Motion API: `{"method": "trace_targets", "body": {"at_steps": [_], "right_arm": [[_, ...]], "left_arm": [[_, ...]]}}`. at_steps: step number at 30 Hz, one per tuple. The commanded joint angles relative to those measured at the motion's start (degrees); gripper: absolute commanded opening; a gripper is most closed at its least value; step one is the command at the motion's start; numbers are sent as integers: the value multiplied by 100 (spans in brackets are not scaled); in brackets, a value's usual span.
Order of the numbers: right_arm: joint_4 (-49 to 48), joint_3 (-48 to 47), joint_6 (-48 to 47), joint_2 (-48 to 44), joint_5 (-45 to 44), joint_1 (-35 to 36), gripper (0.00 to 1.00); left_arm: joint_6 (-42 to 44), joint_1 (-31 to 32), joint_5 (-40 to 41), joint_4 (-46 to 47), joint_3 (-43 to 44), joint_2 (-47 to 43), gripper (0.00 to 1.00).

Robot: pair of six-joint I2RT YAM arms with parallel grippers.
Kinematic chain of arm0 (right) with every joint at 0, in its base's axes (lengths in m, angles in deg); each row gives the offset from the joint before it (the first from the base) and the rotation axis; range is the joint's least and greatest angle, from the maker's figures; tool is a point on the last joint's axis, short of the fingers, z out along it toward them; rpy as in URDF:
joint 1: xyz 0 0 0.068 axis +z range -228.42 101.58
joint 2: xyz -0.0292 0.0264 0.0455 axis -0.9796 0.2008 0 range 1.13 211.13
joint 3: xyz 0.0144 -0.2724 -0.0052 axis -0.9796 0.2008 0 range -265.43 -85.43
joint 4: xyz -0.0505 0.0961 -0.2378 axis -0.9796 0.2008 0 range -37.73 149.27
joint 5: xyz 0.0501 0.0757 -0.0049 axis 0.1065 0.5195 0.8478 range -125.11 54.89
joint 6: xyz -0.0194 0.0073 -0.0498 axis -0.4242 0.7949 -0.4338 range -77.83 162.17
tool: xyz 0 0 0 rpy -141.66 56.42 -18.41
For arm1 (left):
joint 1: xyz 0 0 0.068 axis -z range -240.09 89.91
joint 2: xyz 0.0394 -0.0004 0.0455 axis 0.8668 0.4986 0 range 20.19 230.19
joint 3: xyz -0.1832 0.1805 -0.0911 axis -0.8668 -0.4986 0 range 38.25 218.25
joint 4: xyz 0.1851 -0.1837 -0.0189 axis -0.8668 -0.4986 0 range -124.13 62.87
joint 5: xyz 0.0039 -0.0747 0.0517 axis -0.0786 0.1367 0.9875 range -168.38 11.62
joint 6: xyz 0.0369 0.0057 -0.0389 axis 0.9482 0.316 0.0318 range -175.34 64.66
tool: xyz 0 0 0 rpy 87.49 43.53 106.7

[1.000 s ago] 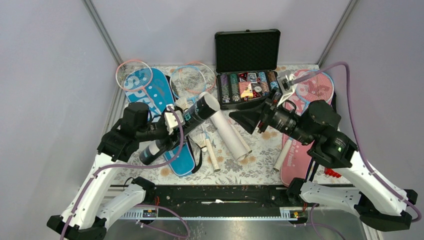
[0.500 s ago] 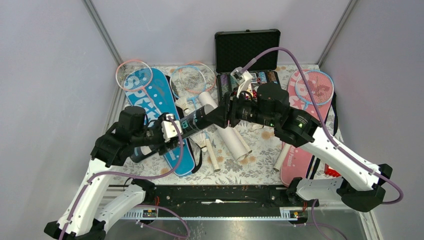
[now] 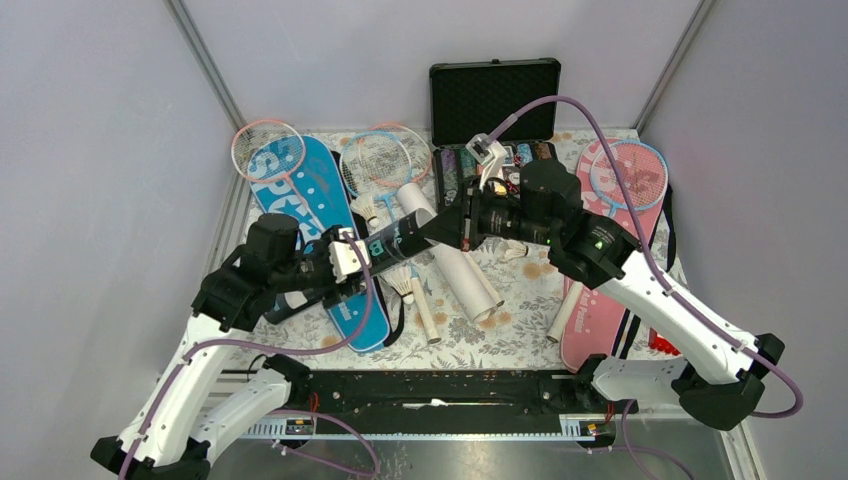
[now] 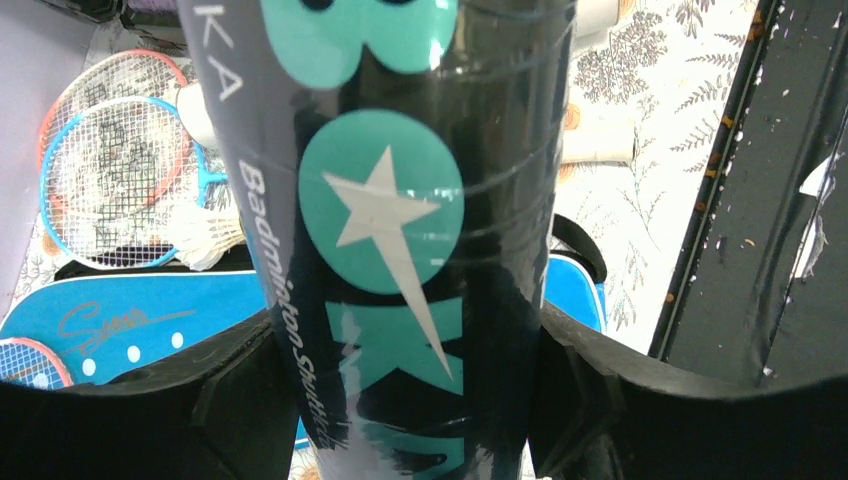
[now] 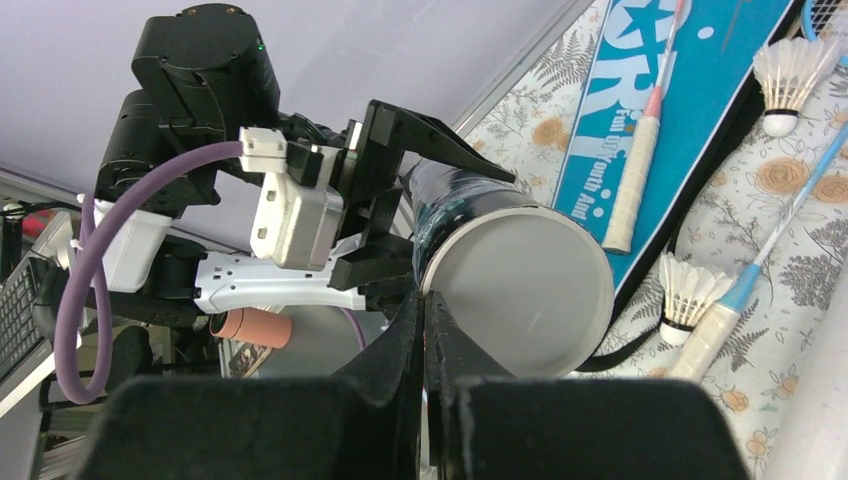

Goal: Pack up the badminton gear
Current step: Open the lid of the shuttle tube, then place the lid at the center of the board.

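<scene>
**Right gripper closed at the cap end of the dark tube; left gripper clamped round its body.**

I note the right arm has swung in from the far side. Its jaws, apart a second ago, now meet at the rim of the white end cap; I cannot tell whether they nip its lip. The tube hangs clear of the table between both arms, above the blue cover. It is glossy black with teal lettering and a star, cap seated. I judge uncapping is next, ahead of loading the loose shuttlecocks.
</scene>
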Motion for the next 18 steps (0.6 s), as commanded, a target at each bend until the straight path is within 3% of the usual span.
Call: {"method": "trace_targets", "body": {"at_steps": [1, 8, 18], "right_arm": [[12, 103, 99, -507, 518, -570, 0], [461, 409, -175, -997, 434, -850, 0], [827, 1229, -669, -1772, -611, -871, 0]], "left_arm": [[-213, -34, 247, 449, -160, -175, 25], [-225, -34, 372, 448, -241, -283, 23], [-226, -34, 607, 590, -419, -412, 22]]}}
